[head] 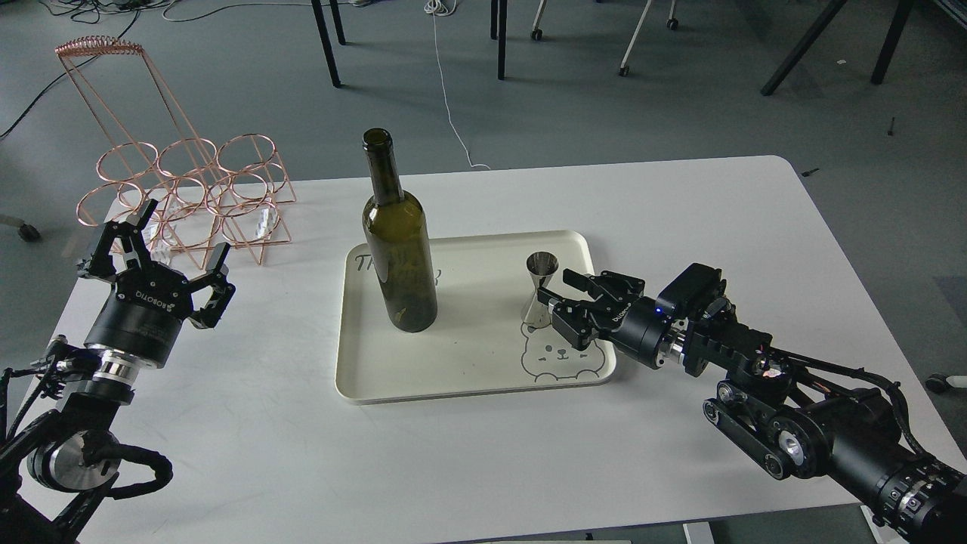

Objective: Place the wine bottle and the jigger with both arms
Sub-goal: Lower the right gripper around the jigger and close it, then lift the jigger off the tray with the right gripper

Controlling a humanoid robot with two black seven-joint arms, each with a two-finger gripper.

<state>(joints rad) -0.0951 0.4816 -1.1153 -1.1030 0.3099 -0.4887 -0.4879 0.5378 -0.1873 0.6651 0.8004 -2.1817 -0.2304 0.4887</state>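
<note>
The wine bottle (pixel 398 245), dark olive-green and without a label, stands upright on the left part of a cream tray (pixel 468 355). The jigger (pixel 540 291), small and steel, stands upright on the right part of the tray above a bear drawing. My right gripper (pixel 562 296) reaches in from the right. It is open, with its fingertips just right of the jigger, and I cannot tell whether they touch it. My left gripper (pixel 172 243) is open and empty at the table's left, well clear of the bottle.
A copper wire rack (pixel 189 193) with ring holders stands at the table's back left, just behind my left gripper. The white table (pixel 680 211) carries the tray in its middle. Chair and table legs stand on the floor beyond.
</note>
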